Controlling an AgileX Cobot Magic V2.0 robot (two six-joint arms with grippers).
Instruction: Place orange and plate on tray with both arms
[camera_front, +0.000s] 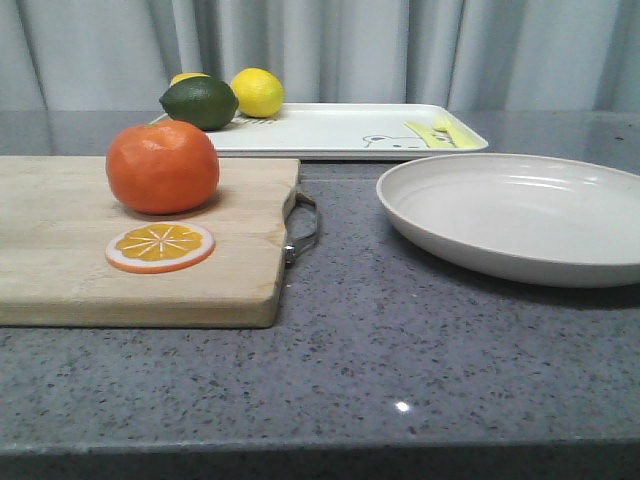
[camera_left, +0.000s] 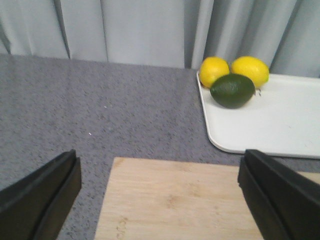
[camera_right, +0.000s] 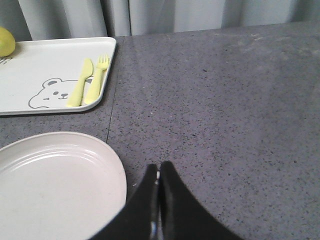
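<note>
Left claw (camera_left: 160, 200) is spread wide, both dark fingers (camera_left: 40, 197) way out at the edges of its wrist view, nothing between them, just hanging over the left end of the wooden cutting board (camera_left: 172, 200). Right claw (camera_right: 158, 200) is the opposite: fingertips pressed together, gripping nothing, sitting over bare grey table (camera_right: 225, 110) just beside the rim of the plate (camera_right: 55, 185).

Using the cutting board (camera_front: 140, 240) as the landmark: the orange (camera_front: 162, 167) sits on top of it toward the back, with an orange slice (camera_front: 160, 246) lying flat on the board just in front of the fruit. The plate (camera_front: 520, 215) is off to the board's right, on the table (camera_front: 400, 350), apart from the metal handle (camera_front: 303, 228). The tray (camera_front: 340, 130) lies behind the board, and a dark green lime (camera_front: 200, 102) plus a lemon (camera_front: 257, 92) rest at the tray's left end.

Neither claw shows up in the front view at all. The left wrist view shows two lemons (camera_left: 250, 70) behind the lime (camera_left: 232, 90), where the front view half hides one. The right wrist view gives the bear drawing (camera_right: 52, 92) on the tray (camera_right: 30, 65) clearly, with a pale yellow fork (camera_right: 98, 80) and knife (camera_right: 81, 82) lying next to it. The orange isn't visible in either wrist view.
</note>
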